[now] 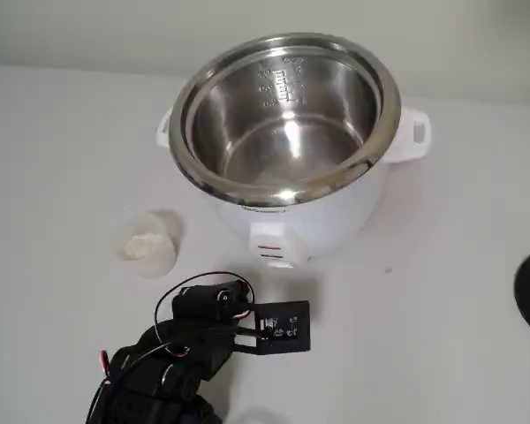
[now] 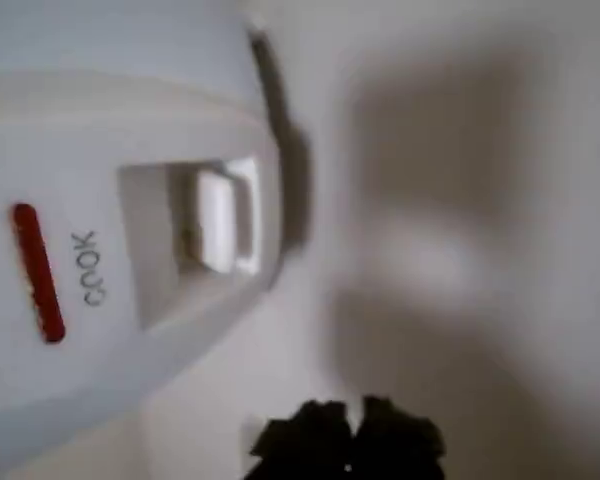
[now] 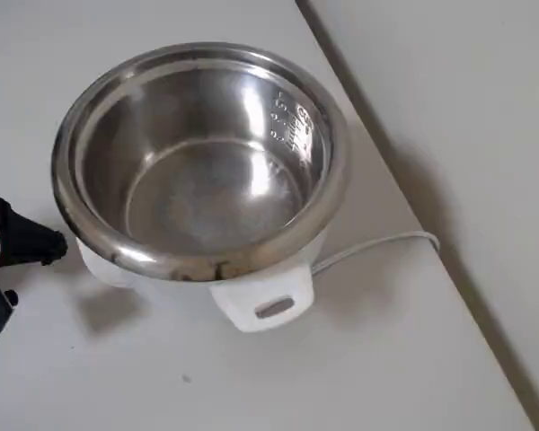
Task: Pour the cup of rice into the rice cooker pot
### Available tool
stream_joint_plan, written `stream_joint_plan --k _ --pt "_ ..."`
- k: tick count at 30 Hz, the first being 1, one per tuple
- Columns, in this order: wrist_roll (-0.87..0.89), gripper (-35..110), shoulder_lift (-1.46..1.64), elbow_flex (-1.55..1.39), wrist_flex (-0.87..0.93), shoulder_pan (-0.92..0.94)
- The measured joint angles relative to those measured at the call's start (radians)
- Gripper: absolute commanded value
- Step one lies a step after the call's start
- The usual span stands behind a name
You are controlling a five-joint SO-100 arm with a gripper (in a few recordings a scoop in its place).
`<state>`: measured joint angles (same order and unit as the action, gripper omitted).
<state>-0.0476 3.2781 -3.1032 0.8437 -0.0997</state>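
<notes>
In the fixed view the cup (image 1: 147,245) is sitting upright on the white table (image 1: 442,291), left of the cooker and apart from it, with the rice (image 1: 144,246) showing as a pale mass inside; its clear wall is blending into the table and is hard to trace. Below it the black arm is entering from the bottom edge, partly cut off, and the gripper (image 1: 281,329) is hanging just in front of the cooker's switch; whether its jaws are apart I cannot tell. To the right the pot (image 1: 287,115) is sitting in the white cooker, holding no rice. A dark object at the right edge is being cut off. The wrist view is lying blurred, the fingers (image 2: 345,440) showing only as dark tips at the bottom, beside the cooker's "COOK" panel. In the overhead view the arm is poking in at the left edge, beside the pot (image 3: 202,162).
</notes>
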Motion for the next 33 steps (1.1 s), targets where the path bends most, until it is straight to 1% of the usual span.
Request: stream_joint_plan --k 8,11,14,17,18,19,20,22,23,26,28,30,33 --pt "-0.025 0 0.000 0.000 0.000 -0.015" --pt "-0.086 0 0.000 0.000 0.014 -0.015" --pt "-0.272 1 0.000 0.000 0.081 -0.034" --pt "-0.517 8 0.002 0.000 0.161 -0.092" --pt "-0.603 15 0.002 0.000 0.190 -0.106" --pt "-0.687 26 0.002 0.005 0.216 -0.126" --pt "-0.769 32 0.002 0.020 0.239 -0.147" --pt "-0.911 35 0.002 0.063 0.288 -0.192" --pt "-0.973 39 0.002 0.089 0.307 -0.219" --pt "-1.103 43 0.014 0.143 0.331 -0.313" --pt "-1.177 48 0.032 0.150 0.322 -0.390" --pt "-1.236 54 0.035 0.143 0.272 -0.457" --pt "-1.341 58 0.028 0.041 0.044 -0.491"
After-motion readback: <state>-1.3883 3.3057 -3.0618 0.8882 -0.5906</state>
